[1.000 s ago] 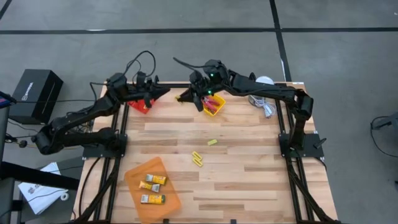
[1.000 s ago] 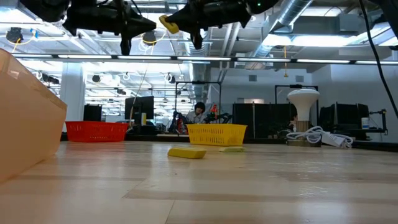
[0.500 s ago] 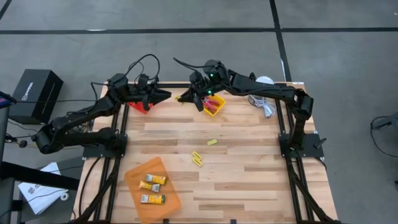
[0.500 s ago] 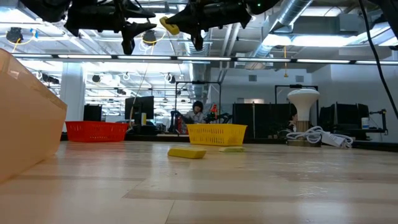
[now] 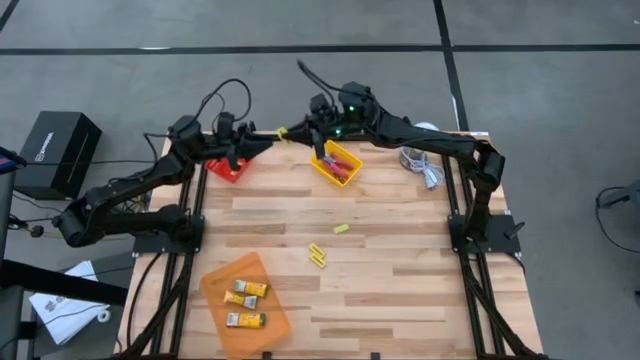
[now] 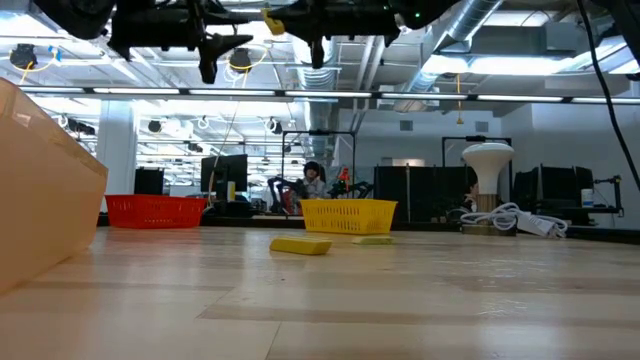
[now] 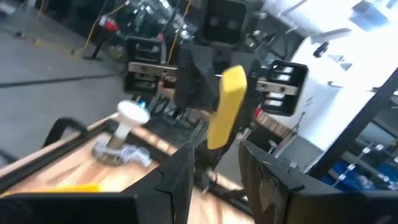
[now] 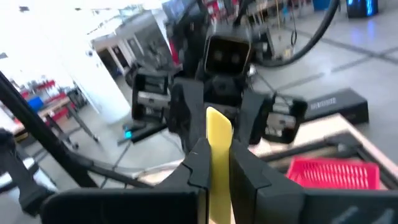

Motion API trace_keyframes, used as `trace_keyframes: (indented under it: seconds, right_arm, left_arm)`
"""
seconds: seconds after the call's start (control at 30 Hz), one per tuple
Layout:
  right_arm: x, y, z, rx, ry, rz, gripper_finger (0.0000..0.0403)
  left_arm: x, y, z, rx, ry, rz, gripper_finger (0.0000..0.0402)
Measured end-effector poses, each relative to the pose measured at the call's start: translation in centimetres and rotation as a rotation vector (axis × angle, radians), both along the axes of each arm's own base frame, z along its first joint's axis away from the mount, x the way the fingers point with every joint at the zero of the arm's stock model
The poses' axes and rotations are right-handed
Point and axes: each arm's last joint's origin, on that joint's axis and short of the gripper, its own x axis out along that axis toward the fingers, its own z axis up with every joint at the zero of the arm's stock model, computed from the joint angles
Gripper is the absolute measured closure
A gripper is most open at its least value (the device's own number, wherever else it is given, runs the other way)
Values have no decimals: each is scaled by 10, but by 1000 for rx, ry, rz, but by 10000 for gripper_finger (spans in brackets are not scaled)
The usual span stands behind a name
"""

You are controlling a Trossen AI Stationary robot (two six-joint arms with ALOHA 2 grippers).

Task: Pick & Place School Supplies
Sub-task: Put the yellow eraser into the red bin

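Up at the far table edge: right gripper clamped on a flat, matte yellow stick, its free end poking twd the left gripper, whose dark fingers stand apart w/ nothing between them, just beside the stick's tip. Below: yellow mesh basket w/ pink-handled tools, red mesh basket under the left arm. Mid-table on pale wood planks: two loose yellow sticks and a small one; yellow-white packs in smooth orange tray nr the front.
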Motion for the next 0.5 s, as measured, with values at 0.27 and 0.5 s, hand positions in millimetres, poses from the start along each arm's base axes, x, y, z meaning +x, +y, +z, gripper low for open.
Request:
trace_keyframes:
  seconds: [0.27, 0.5]
  right_arm:
    - [1, 0, 10, 19, -90, -42, 382]
    - [6, 7, 7, 32, -92, -38, 382]
  left_arm:
    - [4, -6, 5, 23, -50, 24, 277]
    - [8, -12, 12, 67, -116, 61, 281]
